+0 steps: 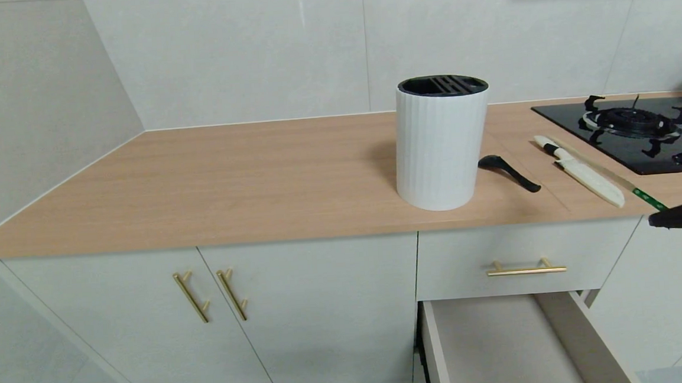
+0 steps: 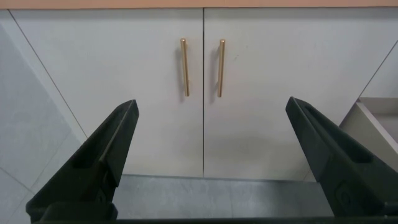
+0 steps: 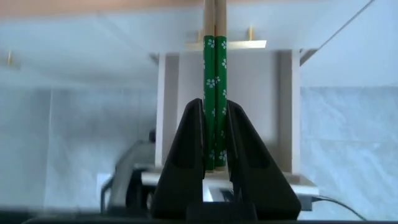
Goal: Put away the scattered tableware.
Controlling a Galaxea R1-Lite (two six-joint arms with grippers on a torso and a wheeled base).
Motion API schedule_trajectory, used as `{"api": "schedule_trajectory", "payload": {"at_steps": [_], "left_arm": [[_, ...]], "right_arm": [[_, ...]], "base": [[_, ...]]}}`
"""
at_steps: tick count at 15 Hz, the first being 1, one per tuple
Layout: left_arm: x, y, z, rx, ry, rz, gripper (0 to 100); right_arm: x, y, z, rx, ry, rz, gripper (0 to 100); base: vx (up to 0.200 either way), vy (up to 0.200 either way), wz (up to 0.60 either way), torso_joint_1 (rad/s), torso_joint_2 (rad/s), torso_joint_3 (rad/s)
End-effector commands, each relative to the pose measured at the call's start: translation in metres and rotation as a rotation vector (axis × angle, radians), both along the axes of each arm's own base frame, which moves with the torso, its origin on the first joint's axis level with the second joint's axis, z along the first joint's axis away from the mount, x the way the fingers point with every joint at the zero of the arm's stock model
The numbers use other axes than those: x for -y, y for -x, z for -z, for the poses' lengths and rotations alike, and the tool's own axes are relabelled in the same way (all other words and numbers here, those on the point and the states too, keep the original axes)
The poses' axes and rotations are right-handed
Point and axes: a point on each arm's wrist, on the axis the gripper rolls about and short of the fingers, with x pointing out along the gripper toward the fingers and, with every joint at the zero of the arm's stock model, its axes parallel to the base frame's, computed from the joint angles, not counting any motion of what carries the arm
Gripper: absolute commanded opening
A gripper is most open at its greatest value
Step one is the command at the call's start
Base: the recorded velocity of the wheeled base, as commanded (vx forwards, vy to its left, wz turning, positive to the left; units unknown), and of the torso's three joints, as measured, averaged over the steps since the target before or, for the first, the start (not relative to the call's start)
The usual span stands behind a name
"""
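A pair of chopsticks (image 1: 611,177) with green patterned ends is held slanted over the wooden countertop (image 1: 228,180) near its front right edge. My right gripper (image 1: 658,220) is shut on their green end, which juts past the counter edge. In the right wrist view the green chopsticks (image 3: 214,62) are pinched between the fingers of the right gripper (image 3: 215,107). A white knife (image 1: 582,172) and a black spoon (image 1: 508,172) lie between the chopsticks and a white ribbed utensil holder (image 1: 440,150). My left gripper (image 2: 211,106) hangs open low before the cabinet doors (image 2: 205,124).
A black gas stove (image 1: 633,126) occupies the counter's back right. Under the counter on the right a drawer (image 1: 504,347) stands pulled out, below a shut drawer with a gold handle (image 1: 526,270). Tiled walls bound the counter at the back and left.
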Motion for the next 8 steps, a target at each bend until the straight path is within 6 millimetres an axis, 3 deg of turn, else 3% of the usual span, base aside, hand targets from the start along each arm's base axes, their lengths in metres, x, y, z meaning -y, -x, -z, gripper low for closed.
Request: {"api": "schedule_trajectory", "payload": {"at_steps": [1,6,8], "left_arm": [[0.000,0.000,0.000,0.000,0.000,0.000,100],[0.000,0.000,0.000,0.000,0.000,0.000,100],[0.000,0.000,0.000,0.000,-0.001,-0.002,100]], "right_arm": [[0.014,0.043,0.006,0.070,-0.007,-0.043,0],[0.012,0.043,0.039,0.111,0.055,-0.121,0],[0.012,0.047,0.042,0.111,0.071,-0.147,0]], "base": [[0.000,0.000,0.00,0.000,0.00,0.000],[0.000,0.000,0.00,0.000,0.00,0.000],[0.000,0.000,0.00,-0.100,0.21,0.139]]}}
